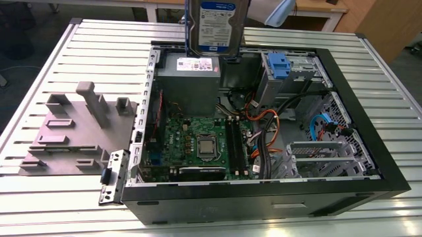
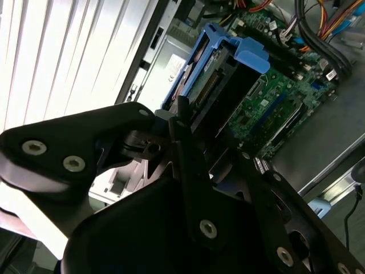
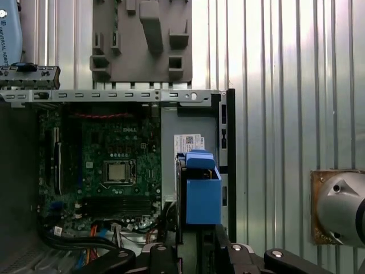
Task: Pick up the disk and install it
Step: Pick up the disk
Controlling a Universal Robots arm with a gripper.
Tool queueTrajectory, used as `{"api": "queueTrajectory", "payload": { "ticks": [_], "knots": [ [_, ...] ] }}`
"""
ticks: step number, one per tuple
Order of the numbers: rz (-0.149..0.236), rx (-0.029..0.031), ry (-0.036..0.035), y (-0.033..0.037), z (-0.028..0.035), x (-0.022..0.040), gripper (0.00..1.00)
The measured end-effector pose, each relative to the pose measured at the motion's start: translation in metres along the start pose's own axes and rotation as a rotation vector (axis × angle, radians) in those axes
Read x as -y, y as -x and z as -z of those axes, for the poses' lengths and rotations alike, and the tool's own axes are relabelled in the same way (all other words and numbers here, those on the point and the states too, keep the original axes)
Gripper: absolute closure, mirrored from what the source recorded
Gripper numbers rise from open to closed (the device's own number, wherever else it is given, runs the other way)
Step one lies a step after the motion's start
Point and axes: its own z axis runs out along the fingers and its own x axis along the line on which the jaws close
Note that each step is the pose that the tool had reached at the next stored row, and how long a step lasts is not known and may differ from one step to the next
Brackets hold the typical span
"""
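The hand (image 2: 201,127) was pressed together on the disk (image 1: 216,23), pinching it with one finger on either side. The disk was held upright in the air above the computer case (image 1: 264,200), over the end of the case that housed the power-supply box (image 1: 188,86).

The face of the disk seen in the exterior view carried a white-and-blue label (image 1: 218,19) bearing lines of print. Blue rails (image 2: 251,60) ran along the edges of the disk in both wrist views.

The power-supply box carried a white sticker (image 1: 195,64) with coloured marks near its upper edge. The motherboard (image 1: 197,143) lay flat on the floor of the case, just beside the power-supply box. A blue latch (image 1: 278,66) sat in the drive bay toward the other end of the case.

The case lay open on the ribbed metal desk (image 1: 99,39). A grey fixture block (image 1: 72,133) stood on the desk just beside the case, at the exterior view's left.
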Motion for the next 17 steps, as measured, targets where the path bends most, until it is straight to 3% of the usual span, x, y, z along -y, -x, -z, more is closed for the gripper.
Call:
{"api": "queueTrajectory", "payload": {
  "ticks": [5,8,17],
  "knots": [
    [0.0,0.0001,0.0,0.0005,0.0004,0.02,0.65],
    [0.0,-0.0001,0.0001,0.0007,0.0006,0.0287,0.65],
    [0.0,-0.0001,0.0,-0.0008,0.0006,0.0314,0.65]
  ]
}}
